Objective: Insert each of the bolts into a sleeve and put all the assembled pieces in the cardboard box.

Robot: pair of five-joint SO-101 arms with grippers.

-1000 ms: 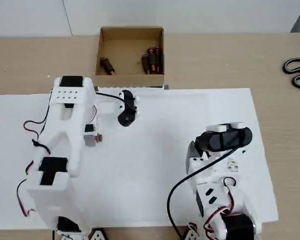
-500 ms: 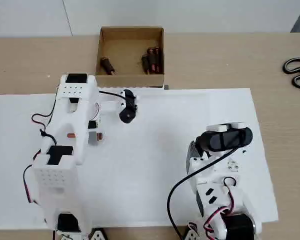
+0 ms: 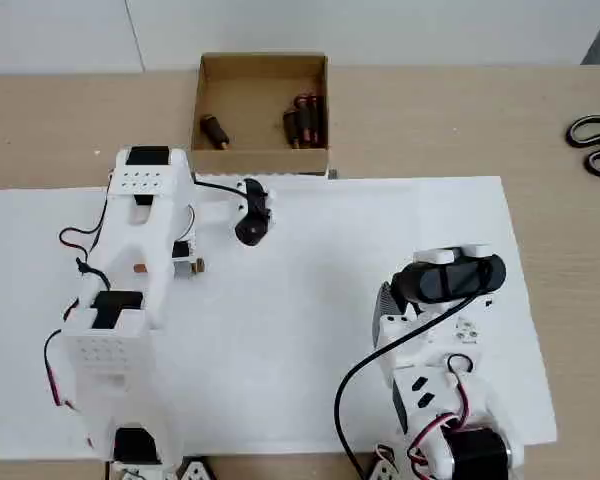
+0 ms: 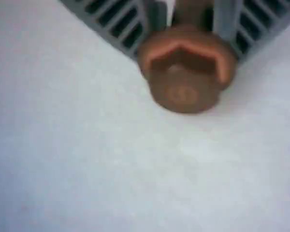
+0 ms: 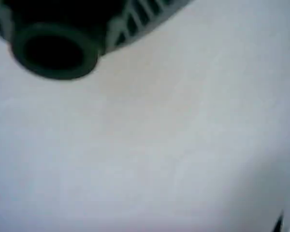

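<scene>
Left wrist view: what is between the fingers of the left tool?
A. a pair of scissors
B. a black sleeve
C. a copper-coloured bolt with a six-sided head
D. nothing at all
C: the copper-coloured bolt, its head towards the camera, sits clamped between the ribbed grey fingers of the left tool.

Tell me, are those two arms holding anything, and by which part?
The left jaws grip a copper-coloured bolt by its shank, hex head sticking out. The right jaws grip a black sleeve by its body, open end sticking out.
</scene>
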